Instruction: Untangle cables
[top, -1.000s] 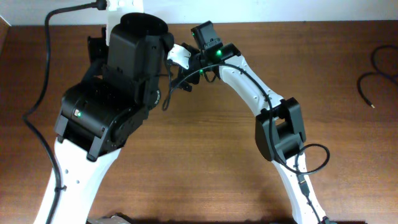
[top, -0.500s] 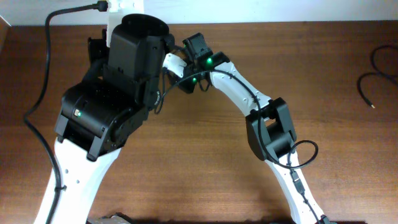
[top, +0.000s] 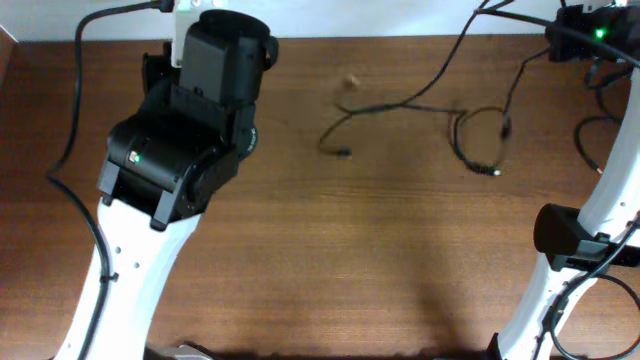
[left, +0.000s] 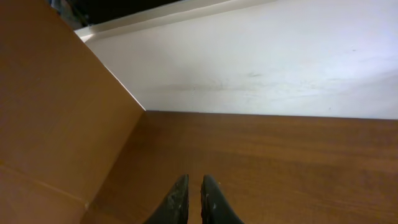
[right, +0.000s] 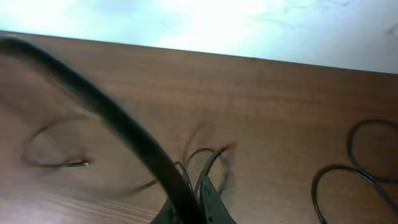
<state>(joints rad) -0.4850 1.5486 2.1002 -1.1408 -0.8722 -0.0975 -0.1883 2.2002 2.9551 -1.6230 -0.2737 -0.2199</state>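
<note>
Thin black cables (top: 400, 105) lie strung across the back middle of the table. One strand ends in a plug (top: 342, 152); a loop (top: 478, 132) ends in a light-tipped plug (top: 495, 172). Strands rise from these to my right gripper (right: 198, 186) at the far back right, which is shut on the cables (right: 211, 158). In the right wrist view a gold-tipped plug (right: 78, 163) lies at the left, blurred. My left gripper (left: 191, 183) is shut with nothing in it, above bare wood near the back left corner; the left arm (top: 185, 130) hides it from overhead.
Another black cable (top: 590, 135) curls at the table's right edge, also seen as loops (right: 360, 168) in the right wrist view. A thick black arm wire (top: 70, 130) runs along the left side. A white wall (left: 261, 68) and a brown side panel (left: 56, 112) bound the back left corner.
My right arm swung from beside the left arm to the far back right, its gripper shutting on the cables and drawing them out across the table. The left arm shifted slightly.
</note>
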